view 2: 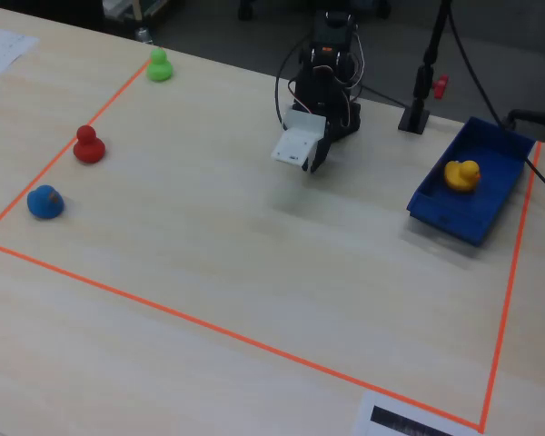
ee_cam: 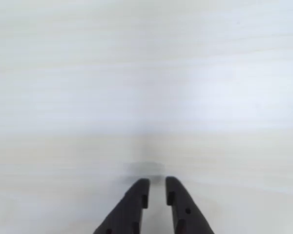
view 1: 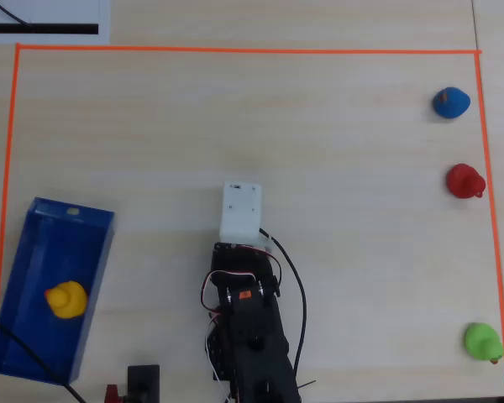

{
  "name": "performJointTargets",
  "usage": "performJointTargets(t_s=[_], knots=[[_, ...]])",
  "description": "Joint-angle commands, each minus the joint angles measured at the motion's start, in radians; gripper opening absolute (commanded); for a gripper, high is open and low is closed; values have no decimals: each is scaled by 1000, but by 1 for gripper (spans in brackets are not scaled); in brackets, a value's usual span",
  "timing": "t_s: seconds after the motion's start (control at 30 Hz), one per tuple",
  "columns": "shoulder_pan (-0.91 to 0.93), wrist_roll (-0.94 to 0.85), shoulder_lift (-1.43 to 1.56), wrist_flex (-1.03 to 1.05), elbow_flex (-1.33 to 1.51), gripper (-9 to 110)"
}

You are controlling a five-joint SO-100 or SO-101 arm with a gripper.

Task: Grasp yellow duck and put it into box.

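Gripper [ee_cam: 157, 187] hangs over bare table [ee_cam: 146, 73] in wrist view, fingers [ee_cam: 136, 204] nearly together w/ only a thin gap, nothing between them — empty & closed up. In overhead view the arm [view 1: 248, 336] is folded near the bottom edge, white wrist block [view 1: 239, 210] pointing up the frame.

Yellow duck [view 1: 66, 299] sits inside the box [view 1: 17, 277], approx mid-tray, well apart from the gripper; the box lies at lower left, slightly tilted. In fixed view same duck [view 2: 461, 173] in the box [view 2: 454, 213] at right.

Along the right side in overhead view, near the orange tape line [view 1: 235, 49]: blue duck [view 1: 450, 102] top, red duck [view 1: 465, 180] mid, green duck [view 1: 482, 341] bottom.
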Motion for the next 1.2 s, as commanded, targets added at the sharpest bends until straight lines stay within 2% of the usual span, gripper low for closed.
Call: performJointTargets(t_s=[0.0, 0.33, 1.17], knots=[[25, -20, 28, -11, 15, 0], [31, -23, 38, 66, 18, 0], [31, -15, 38, 64, 18, 3]])
